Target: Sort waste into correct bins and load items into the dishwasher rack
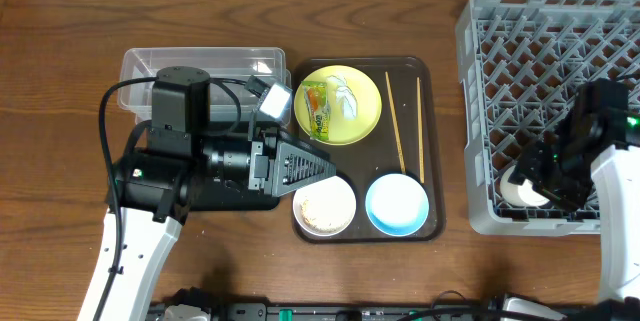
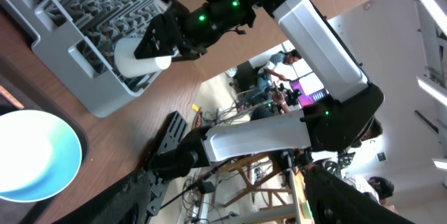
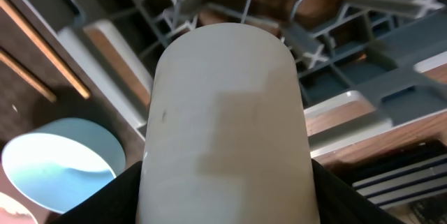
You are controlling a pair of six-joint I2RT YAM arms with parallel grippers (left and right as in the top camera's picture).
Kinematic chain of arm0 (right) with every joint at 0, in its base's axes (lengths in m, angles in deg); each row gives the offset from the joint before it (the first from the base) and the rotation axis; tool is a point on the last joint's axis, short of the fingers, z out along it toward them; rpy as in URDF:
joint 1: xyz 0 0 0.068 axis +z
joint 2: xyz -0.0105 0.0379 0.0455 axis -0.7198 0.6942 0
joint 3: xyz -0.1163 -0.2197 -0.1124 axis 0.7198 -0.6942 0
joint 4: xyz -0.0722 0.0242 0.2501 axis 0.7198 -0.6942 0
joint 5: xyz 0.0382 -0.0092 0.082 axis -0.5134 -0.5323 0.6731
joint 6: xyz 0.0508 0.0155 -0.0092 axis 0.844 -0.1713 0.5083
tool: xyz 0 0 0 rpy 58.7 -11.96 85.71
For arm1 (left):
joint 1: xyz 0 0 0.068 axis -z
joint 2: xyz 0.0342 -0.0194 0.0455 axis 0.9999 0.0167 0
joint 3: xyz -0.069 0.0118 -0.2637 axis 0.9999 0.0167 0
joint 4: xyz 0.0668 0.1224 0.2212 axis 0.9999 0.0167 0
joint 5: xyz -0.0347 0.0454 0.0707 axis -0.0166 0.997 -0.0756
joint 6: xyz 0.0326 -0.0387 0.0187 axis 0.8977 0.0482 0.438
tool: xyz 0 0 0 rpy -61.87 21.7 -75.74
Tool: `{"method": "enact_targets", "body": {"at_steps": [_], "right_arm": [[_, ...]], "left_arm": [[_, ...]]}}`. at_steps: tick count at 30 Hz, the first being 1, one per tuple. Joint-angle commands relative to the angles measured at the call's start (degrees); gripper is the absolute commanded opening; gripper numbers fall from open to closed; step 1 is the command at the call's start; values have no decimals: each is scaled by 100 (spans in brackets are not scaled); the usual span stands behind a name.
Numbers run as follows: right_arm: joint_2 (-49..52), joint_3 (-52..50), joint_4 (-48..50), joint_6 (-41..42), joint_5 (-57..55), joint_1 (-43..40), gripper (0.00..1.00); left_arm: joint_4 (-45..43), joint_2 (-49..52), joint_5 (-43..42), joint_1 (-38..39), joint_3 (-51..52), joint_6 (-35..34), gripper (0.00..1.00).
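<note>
Right hand (image 1: 538, 183) opening around small white cup (image 1: 524, 190). The cup lies on its side between the fingers at the near-left corner of the dishwasher rack (image 1: 560, 51). It is over the corner cells; cannot tell whether it rests on the lattice or hangs just above.

Left hand (image 1: 318, 167) apart, nothing between its fingers. It hovers at the left edge of the brown tray (image 1: 425, 71), between yellow plate (image 1: 355, 111) and white-pinkish bowl (image 1: 324, 206).

Progress, as judged: early. The cup is the 1st item to reach the rack and is not yet let go. No other item seen in the cells.

Left to do:
- snack wrapper (image 1: 316, 109) sits on the plate with whitish bits beside it; all for a bin.
- beige scraps lie in the white-pinkish bowl and need tipping out.
- light-blue bowl (image 1: 397, 204) on the brown tray, inside looks clean.
- 2 chopsticks (image 1: 394, 126) lie lengthwise on the brown tray's right half, apart from each other.
- clear tub (image 1: 200, 61) on the counter beyond the left arm; no waste visible in it.
- black tray (image 1: 240, 199) mostly hidden under that arm.

By my reckoning, 1 of 6 items nearly placed, 0 waste sorted.
</note>
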Motion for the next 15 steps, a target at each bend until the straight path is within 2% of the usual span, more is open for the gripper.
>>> {"method": "enact_targets", "body": {"at_steps": [1, 2, 4, 6, 11, 15], "right_arm": [[28, 76, -15, -63, 0, 157, 69], [28, 76, -2, -15, 0, 160, 85], [28, 79, 0, 20, 2, 155, 99], [28, 79, 2, 20, 2, 155, 99], [-7, 149, 13, 15, 85, 170, 98], [-232, 221, 74, -120, 595, 243, 98]], "left_arm": [[0, -50, -35, 7, -120, 33, 74], [0, -50, -35, 7, -120, 33, 73], [2, -50, -37, 7, -120, 33, 74], [2, -50, -37, 7, -120, 31, 78], [46, -50, -39, 9, -120, 31, 79], [83, -50, -35, 9, -120, 33, 79]]}}
